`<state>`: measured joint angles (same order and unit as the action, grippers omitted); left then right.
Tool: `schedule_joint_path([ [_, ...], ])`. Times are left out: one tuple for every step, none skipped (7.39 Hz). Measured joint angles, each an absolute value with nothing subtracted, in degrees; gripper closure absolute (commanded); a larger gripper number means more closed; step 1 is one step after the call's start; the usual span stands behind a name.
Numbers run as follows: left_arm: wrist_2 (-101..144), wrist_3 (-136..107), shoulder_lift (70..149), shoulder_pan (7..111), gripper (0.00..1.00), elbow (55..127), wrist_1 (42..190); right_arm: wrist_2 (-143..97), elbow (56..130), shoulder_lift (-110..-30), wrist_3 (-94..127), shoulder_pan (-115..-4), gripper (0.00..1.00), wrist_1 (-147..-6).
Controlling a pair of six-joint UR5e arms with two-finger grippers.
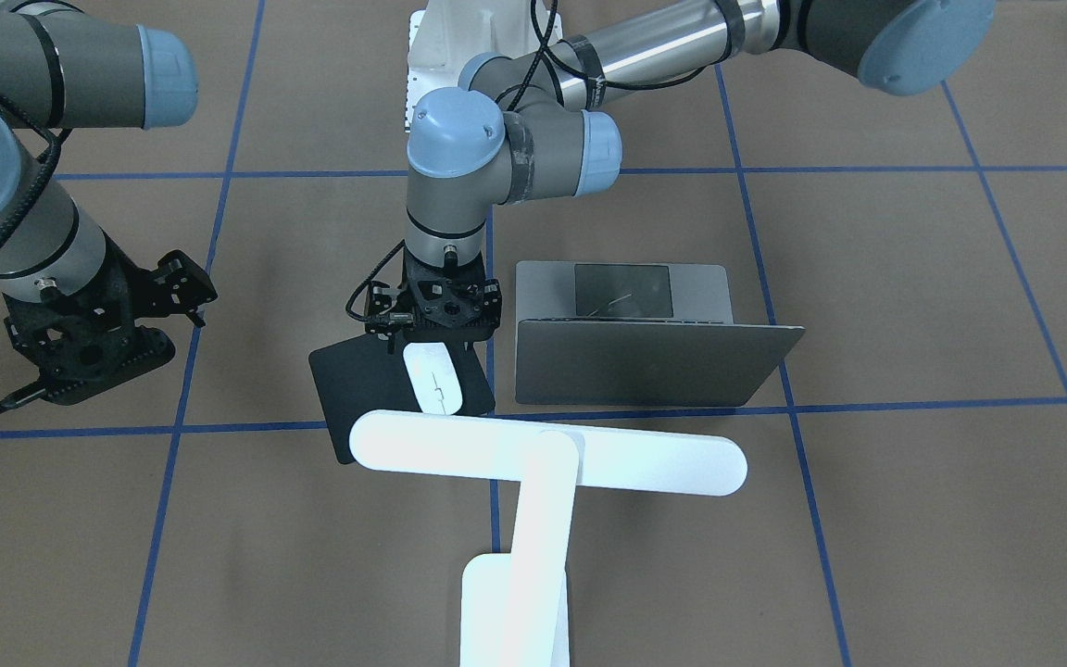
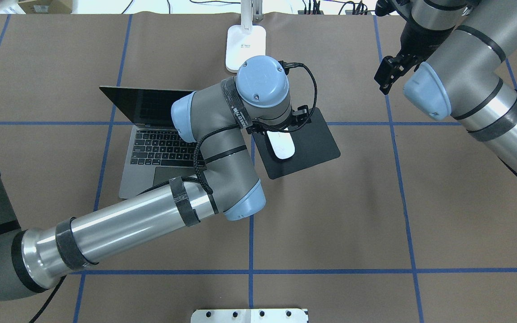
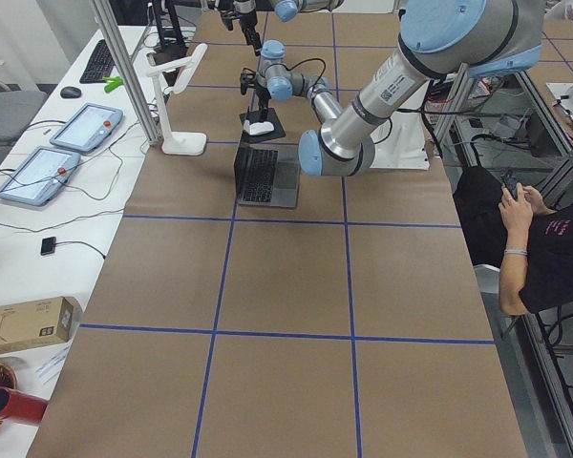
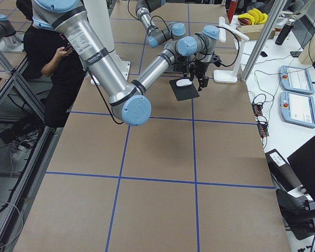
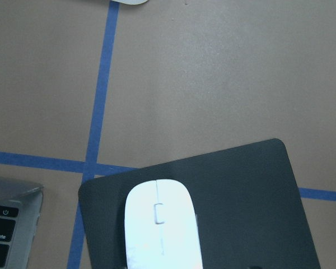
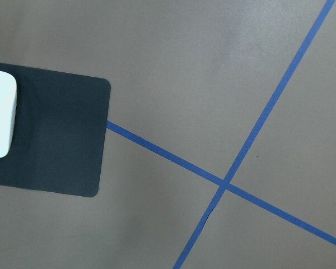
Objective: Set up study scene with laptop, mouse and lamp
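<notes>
Beside the open laptop, the mouse lies on a black mat, and the lamp stands behind the laptop's screen. The left tool hangs over the mouse; it is open, not clenched. The setup looks nearly complete.

The mouse is shining like smooth white plastic. The mat under it is looking black and dull, a little grainy. The laptop is showing dull grey metal, and its screen is looking dark and glassy. The lamp is looking like smooth white plastic. Dull brown paper is covering the desk, with blue tape lines stuck on it. The left arm's tube is gleaming like bare metal.
</notes>
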<state>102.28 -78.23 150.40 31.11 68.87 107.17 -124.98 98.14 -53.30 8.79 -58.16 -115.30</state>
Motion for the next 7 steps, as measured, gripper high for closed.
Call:
schedule_joint_path([
  [102.72, -78.05, 149.80, 31.11, 0.01, 69.99, 106.61, -125.00, 98.21, -53.25, 8.77, -58.37, 0.00, -115.36],
  [104.54, -77.49, 147.91, 31.14, 0.01, 73.12, 104.42, -125.02, 98.92, -53.51, 8.73, -58.87, 0.00, -115.43],
  [106.88, -75.81, 144.62, 31.17, 0.01, 79.05, 99.55, -124.89, 101.13, -55.07, 8.69, -59.48, 0.00, -115.35],
  [108.41, -73.08, 139.96, 31.19, 0.01, 87.94, 93.07, -124.73, 104.05, -57.68, 8.73, -60.05, 0.00, -114.48],
  [109.53, -69.18, 135.04, 31.48, 0.01, 97.89, 86.21, -124.61, 105.64, -59.27, 8.80, -60.57, 0.00, -113.33],
  [110.25, -64.13, 131.29, 32.39, 0.01, 105.70, 80.43, -124.44, 106.12, -60.35, 8.78, -61.82, 0.00, -112.73],
  [110.64, -58.62, 126.93, 34.08, 0.01, 112.02, 76.89, -124.49, 106.23, -62.34, 8.57, -64.87, 0.00, -112.49],
])
